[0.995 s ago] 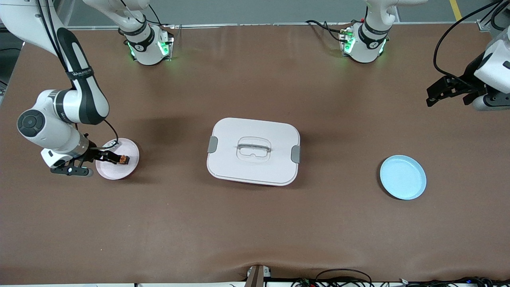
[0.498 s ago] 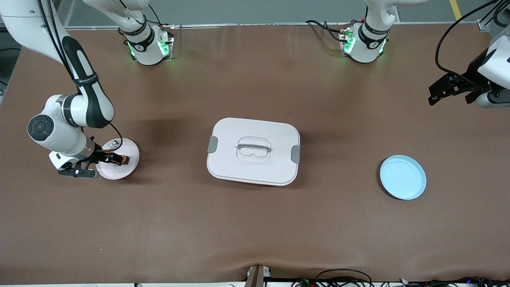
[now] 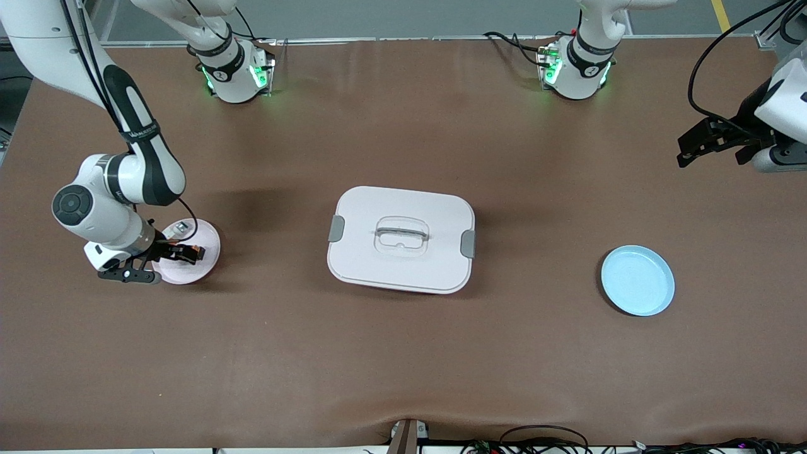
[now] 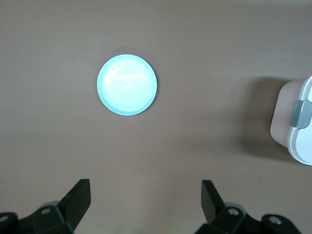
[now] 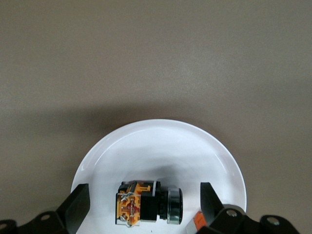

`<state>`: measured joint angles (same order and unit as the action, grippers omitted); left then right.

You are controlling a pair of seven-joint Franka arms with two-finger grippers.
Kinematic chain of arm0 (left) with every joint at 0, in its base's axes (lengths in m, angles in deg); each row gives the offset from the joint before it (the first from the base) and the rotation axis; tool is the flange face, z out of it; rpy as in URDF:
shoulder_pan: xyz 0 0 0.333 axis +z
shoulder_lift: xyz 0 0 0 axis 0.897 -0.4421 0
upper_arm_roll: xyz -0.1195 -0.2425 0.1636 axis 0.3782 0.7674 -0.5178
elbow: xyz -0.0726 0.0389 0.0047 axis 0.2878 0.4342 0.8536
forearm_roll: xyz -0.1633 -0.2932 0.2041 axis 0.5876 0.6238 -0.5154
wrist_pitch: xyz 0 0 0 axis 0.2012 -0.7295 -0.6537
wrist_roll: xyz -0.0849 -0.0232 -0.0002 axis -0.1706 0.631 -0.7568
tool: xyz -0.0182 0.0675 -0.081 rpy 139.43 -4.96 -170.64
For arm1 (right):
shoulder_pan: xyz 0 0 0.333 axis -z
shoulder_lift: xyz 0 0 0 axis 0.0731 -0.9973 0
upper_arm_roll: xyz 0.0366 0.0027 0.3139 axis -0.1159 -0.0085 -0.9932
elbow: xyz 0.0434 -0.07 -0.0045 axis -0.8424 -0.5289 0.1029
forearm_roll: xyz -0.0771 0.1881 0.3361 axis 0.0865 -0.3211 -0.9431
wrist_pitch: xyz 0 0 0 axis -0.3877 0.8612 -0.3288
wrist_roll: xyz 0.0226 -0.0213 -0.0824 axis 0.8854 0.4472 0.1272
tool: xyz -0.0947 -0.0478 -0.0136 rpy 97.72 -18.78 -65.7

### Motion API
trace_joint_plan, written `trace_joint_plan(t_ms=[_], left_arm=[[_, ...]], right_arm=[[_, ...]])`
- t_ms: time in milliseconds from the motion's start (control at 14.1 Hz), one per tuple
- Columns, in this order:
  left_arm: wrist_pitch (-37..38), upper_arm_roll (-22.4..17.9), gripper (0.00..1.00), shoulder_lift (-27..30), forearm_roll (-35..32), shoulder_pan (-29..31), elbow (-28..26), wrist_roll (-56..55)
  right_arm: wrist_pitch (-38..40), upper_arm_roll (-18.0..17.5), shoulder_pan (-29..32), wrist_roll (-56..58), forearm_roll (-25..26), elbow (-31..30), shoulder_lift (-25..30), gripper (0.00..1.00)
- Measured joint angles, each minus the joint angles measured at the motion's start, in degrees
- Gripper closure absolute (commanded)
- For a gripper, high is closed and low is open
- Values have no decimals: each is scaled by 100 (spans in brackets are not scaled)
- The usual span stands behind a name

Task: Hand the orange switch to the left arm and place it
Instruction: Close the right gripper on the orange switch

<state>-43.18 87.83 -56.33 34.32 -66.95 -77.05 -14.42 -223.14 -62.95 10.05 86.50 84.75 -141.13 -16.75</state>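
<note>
- The right gripper [image 3: 179, 252] hangs low over the pink plate [image 3: 205, 261] at the right arm's end of the table, fingers spread wide and holding nothing.
- In the right wrist view the two fingertips [image 5: 78, 204] stand apart on either side of the orange switch [image 5: 146, 202], which lies on its side on the plate, not yet touched.
- The switch sits directly between and just below the open fingers, so the gripper looks already lined up over it.
- Its long axis runs from one fingertip toward the other, the orange face toward one finger and the dark round collar toward the other; closing as things stand would likely pinch it end to end.
- A small white piece with a red-orange mark [image 5: 197, 222] lies on the plate just beside the collar end, close to one finger, and could be caught by mistake.
- The left gripper [image 3: 715, 142] waits high over the left arm's end of the table, also wide open and empty; its wrist view looks down on the blue plate [image 4: 127, 85].
- The box [image 3: 401, 238] stands in the middle of the table, between the two plates.
- The right arm is clearly the nearer one to the switch; the left is well apart from it, with the box between.
</note>
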Motion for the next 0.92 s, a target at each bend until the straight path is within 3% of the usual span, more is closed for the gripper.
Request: trace_joint_plan(t_ms=[924], left_arm=[[-75,3,0,-42,0,-10,-7,0]], right_arm=[[42,7,0,-5,0,-333,-7,0]])
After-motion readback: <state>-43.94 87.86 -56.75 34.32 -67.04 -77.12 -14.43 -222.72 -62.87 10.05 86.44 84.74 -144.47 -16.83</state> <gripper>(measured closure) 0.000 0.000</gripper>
